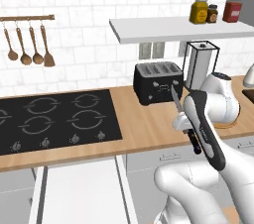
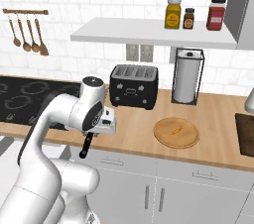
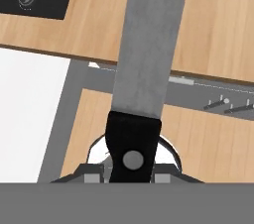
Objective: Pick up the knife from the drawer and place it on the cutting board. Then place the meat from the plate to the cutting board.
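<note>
From where I sit, the long pale wooden counter [image 2: 218,119] takes up most of the scene, with the wide white drawer [image 1: 79,193] standing pulled out below its front edge, beside the black hob [image 1: 54,119]. On the counter sit the black four-slot toaster [image 2: 134,85] and, to its right, the round tan wooden plate [image 2: 176,133], which carries the small orange-yellow strip of meat [image 2: 176,130]. The dark brown cutting board [image 2: 246,134] lies at the far right edge of the right base view, well apart from the arm.

My gripper [image 1: 184,125] hangs above the counter's front edge with its jaws nearly together, clamped on the black handle of the slender grey-bladed knife [image 1: 176,100]. The blade points up and away from the hand and the handle's end hangs below it.

I judge the knife already out of the drawer, so the step in hand is carrying it over. Next I need a long sweep to the right, passing over the plate without clipping the toaster, then lowering the knife flat onto the board before letting go. The meat is untouched.
</note>
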